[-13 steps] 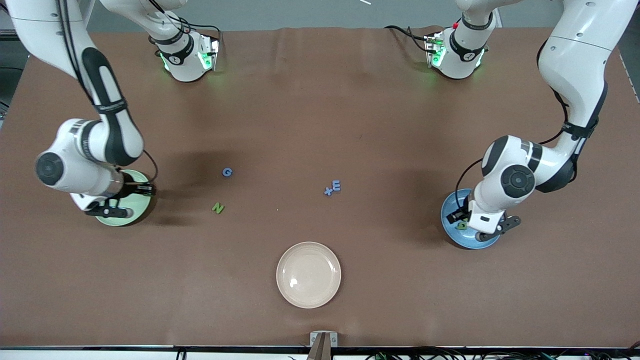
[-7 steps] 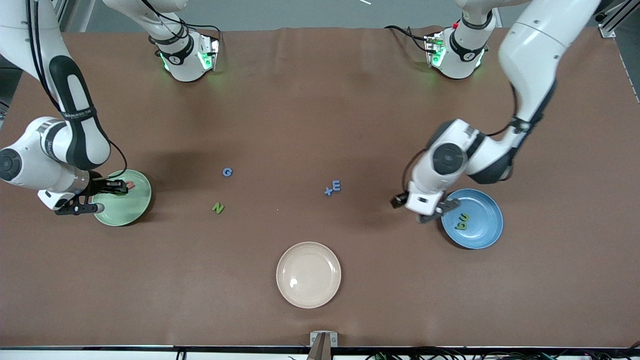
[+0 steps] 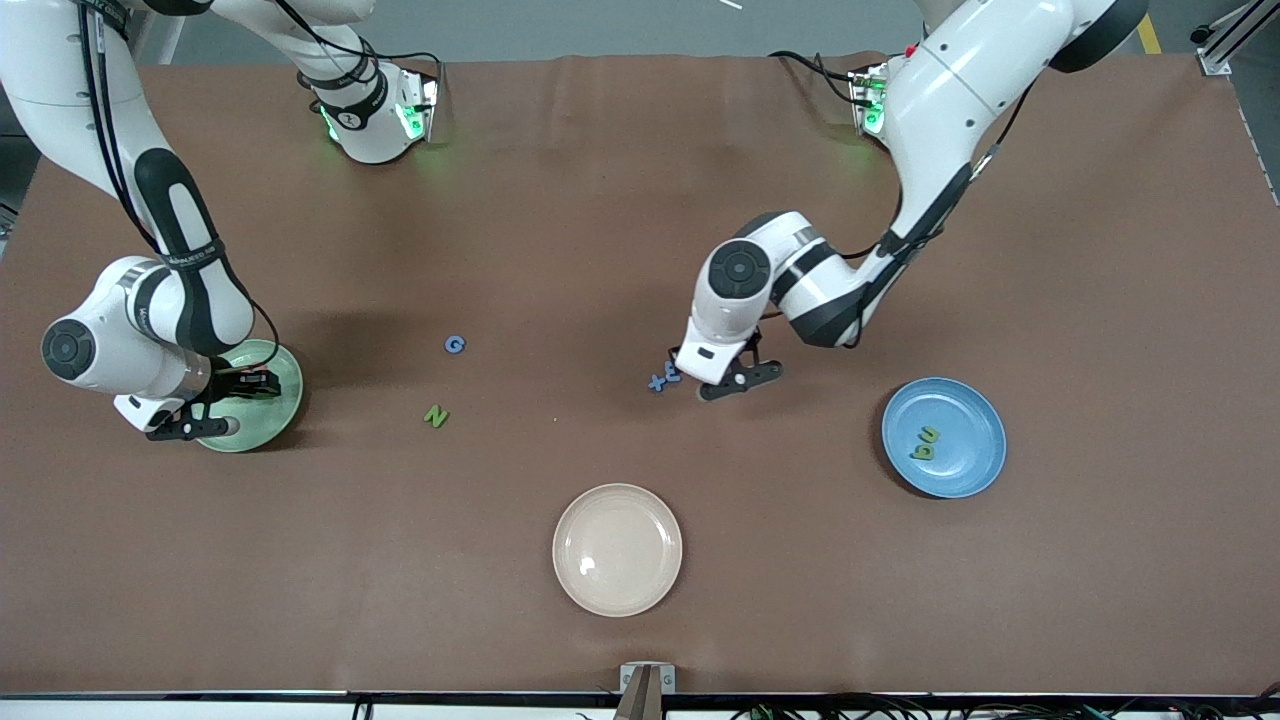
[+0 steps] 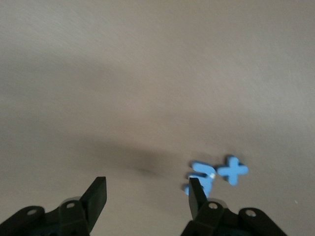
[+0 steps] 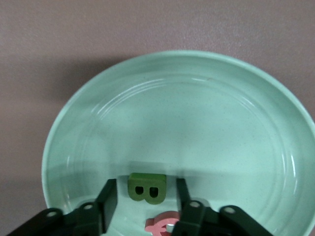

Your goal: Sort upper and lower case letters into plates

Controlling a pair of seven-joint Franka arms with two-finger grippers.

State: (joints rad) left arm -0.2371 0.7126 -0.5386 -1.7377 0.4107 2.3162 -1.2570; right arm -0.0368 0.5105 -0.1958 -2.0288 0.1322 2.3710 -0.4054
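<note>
- Two task plates: mint plate [image 3: 262,400] with green B [image 5: 146,187] and a pink letter [image 5: 165,224]; blue plate [image 3: 944,437] with two green letters [image 3: 925,443].
- Left claw [image 4: 147,194] open over blue E [image 4: 201,177] beside plus [image 4: 232,170].
- Right claw [image 5: 145,199] open over mint plate.
- Loose on tabletop [image 3: 600,200]: G [image 3: 455,344], N [image 3: 435,416].

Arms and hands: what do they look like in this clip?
Both arms are glossy white with black joint bands and round dark end caps, and thin black cables run along them. Their bases glow green. The left hand and the right hand each have two black fingers on black mounts with screw holes.
</note>
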